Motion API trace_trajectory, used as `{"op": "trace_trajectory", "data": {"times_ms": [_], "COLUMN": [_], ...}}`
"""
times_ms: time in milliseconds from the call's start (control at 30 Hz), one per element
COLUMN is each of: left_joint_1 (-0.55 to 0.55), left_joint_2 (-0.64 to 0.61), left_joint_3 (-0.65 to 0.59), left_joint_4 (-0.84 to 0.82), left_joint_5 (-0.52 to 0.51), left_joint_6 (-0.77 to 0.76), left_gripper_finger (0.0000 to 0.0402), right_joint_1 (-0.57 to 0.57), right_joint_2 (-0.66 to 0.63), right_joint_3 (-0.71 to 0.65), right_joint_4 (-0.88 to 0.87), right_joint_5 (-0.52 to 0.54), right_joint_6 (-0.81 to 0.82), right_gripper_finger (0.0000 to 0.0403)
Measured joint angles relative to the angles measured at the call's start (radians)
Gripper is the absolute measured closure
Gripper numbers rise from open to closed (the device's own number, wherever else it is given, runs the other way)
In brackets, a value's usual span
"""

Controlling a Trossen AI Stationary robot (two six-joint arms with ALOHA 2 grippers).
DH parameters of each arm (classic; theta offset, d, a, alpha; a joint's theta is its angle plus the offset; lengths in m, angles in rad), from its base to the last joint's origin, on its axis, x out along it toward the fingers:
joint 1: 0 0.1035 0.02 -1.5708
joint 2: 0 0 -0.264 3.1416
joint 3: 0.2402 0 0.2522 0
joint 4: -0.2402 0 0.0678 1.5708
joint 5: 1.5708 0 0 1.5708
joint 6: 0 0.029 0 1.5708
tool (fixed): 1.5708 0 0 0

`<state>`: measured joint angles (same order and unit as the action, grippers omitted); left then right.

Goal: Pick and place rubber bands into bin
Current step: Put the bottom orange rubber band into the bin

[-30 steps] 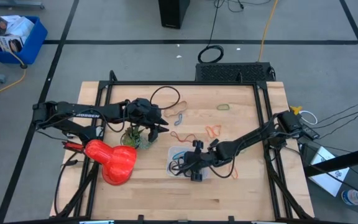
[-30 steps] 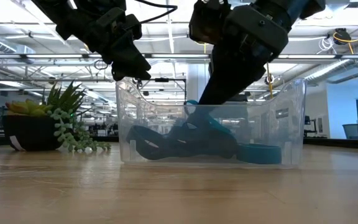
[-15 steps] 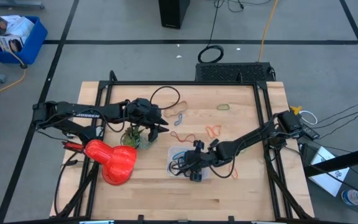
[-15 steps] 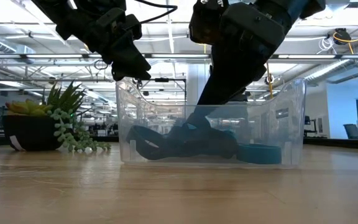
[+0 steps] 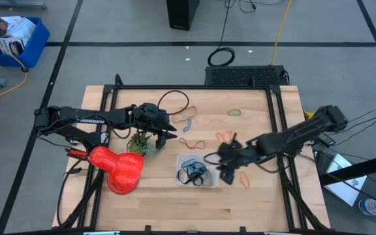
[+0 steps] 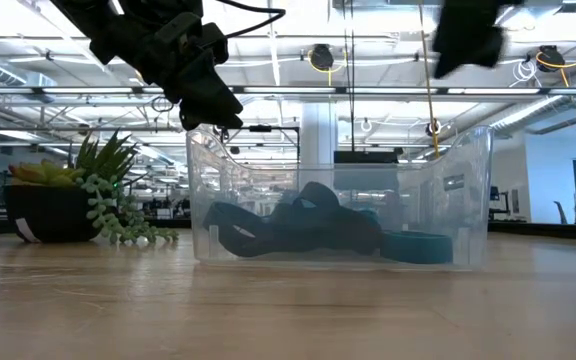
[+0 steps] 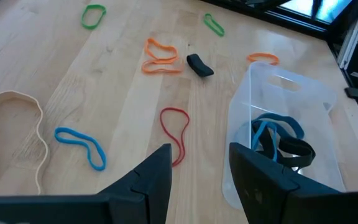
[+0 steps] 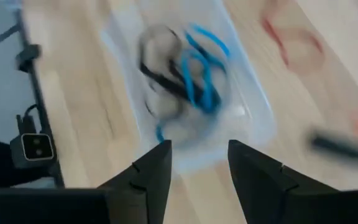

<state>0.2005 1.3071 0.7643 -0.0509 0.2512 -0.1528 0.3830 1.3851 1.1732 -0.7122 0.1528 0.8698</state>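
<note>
The clear bin (image 5: pixel 198 171) stands on the table's near middle, with blue and black rubber bands (image 8: pixel 191 68) lying in it. Loose rubber bands lie on the wood beyond it: a red one (image 7: pixel 178 134), a blue one (image 7: pixel 81 148), an orange pair (image 7: pixel 161 55), green ones (image 7: pixel 93 15) and a large tan one (image 5: pixel 175 101). My right gripper (image 5: pixel 219 162) hangs open just right of the bin and above it, with nothing between its fingers (image 8: pixel 154 171). My left gripper (image 5: pixel 170 132) hovers open above the table left of the red band, holding nothing.
A small potted plant (image 5: pixel 142 145) and a red bulbous object (image 5: pixel 119 168) sit under and in front of the left arm. An orange band (image 5: pixel 245 179) lies right of the bin. A short black piece (image 7: pixel 199 65) lies near the orange pair.
My right gripper has risen out of the bin and drawn back toward the table's right edge. The blue band it held up inside the bin has dropped onto the others there.
</note>
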Motion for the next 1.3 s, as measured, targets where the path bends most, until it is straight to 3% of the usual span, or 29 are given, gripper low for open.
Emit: {"op": "trace_trajectory", "data": {"times_ms": [200,333,600,900,1300], "left_joint_1": [0.000,0.000,0.000,0.000,0.000], "left_joint_2": [0.000,0.000,0.000,0.000,0.000], "left_joint_3": [0.000,0.000,0.000,0.000,0.000], "left_joint_4": [0.001,0.002,0.002,0.003,0.003], "left_joint_5": [-0.001,-0.034,-0.055,-0.069,-0.070], "left_joint_6": [0.019,0.021,0.021,0.023,0.039], "left_gripper_finger": [0.0233,0.0233,0.0234,0.0233,0.0233], "right_joint_1": [0.077,0.112,0.138,0.139,0.139], "right_joint_2": [-0.038,-0.017,-0.005,-0.006,-0.010], "right_joint_3": [0.000,-0.022,-0.244,-0.495,-0.541], "right_joint_4": [-0.336,-0.391,-0.186,0.153,0.223], "right_joint_5": [-0.002,-0.030,-0.153,-0.184,-0.185], "right_joint_6": [0.310,0.419,0.578,0.613,0.605], "right_gripper_finger": [0.0249,0.0248,0.0252,0.0254,0.0255]}}
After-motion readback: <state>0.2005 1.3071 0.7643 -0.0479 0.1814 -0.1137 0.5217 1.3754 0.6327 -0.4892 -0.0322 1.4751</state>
